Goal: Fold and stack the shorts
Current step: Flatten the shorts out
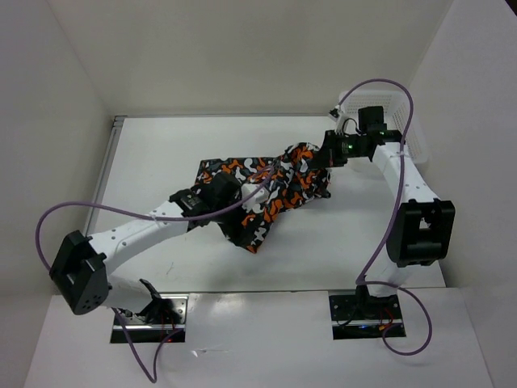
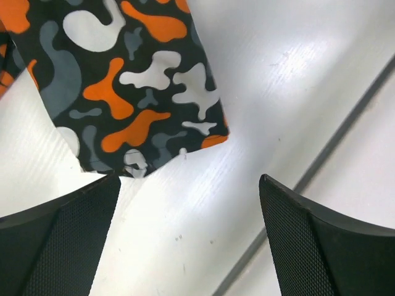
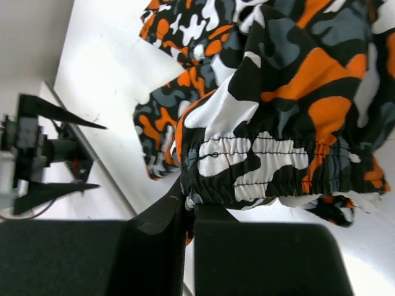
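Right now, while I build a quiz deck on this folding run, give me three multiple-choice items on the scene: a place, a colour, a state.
1. Where is the white mesh basket?
A. at the far right corner of the table
B. at the near left corner
C. between the arm bases

2. Which colour shows in the print of the shorts?
A. green
B. orange
C. pink

3. How is the right gripper?
A. open above bare table
B. out of view
C. shut on the shorts' waistband

Key: 1 A, the top view shows it behind the right arm. 2 B, orange blotches sit among black, white and grey. 3 C, the right wrist view shows the elastic edge pinched.
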Robot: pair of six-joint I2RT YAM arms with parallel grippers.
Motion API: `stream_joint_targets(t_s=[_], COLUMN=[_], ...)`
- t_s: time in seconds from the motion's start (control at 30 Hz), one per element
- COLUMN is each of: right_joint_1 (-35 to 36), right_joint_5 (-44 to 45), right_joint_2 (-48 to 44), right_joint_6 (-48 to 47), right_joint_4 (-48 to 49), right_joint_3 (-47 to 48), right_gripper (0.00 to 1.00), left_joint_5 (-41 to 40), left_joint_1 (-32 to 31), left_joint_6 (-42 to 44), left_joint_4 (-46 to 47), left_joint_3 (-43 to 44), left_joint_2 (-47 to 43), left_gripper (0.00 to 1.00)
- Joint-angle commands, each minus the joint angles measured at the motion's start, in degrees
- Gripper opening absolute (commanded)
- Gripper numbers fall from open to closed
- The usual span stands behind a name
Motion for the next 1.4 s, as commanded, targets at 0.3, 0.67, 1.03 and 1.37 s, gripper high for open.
stream_joint_targets(t_s=[0.3, 0.67, 1.03, 1.37], right_joint_1=[0.9, 0.9, 0.9, 0.9], right_joint_5=[-1.6, -1.6, -0.9, 3.7], right_joint_2=[-2.3, -4.6, -7.6, -7.9], right_joint_6=[3.1, 2.5, -1.5, -5.6], right_joint_4=[6.5, 7.6, 5.9, 4.1], right_joint_3=[-4.2, -8.3, -11.6, -14.4], right_gripper=[0.0, 0.0, 0.0, 0.0], left_joint_5=[-13.5, -30.7, -24.2, 2.4], left_joint_1=[-9.3, -13.3, -10.4, 24.9], left_joint_6=[0.2, 0.2, 0.2, 0.2], left_joint_4=[22.0, 38.2, 15.1, 6.3], left_joint_3=[-1.5, -6.8, 3.0, 22.9], left_joint_2=[13.0, 25.4, 15.1, 16.7], left_gripper=[1.0, 1.0, 0.0, 0.45])
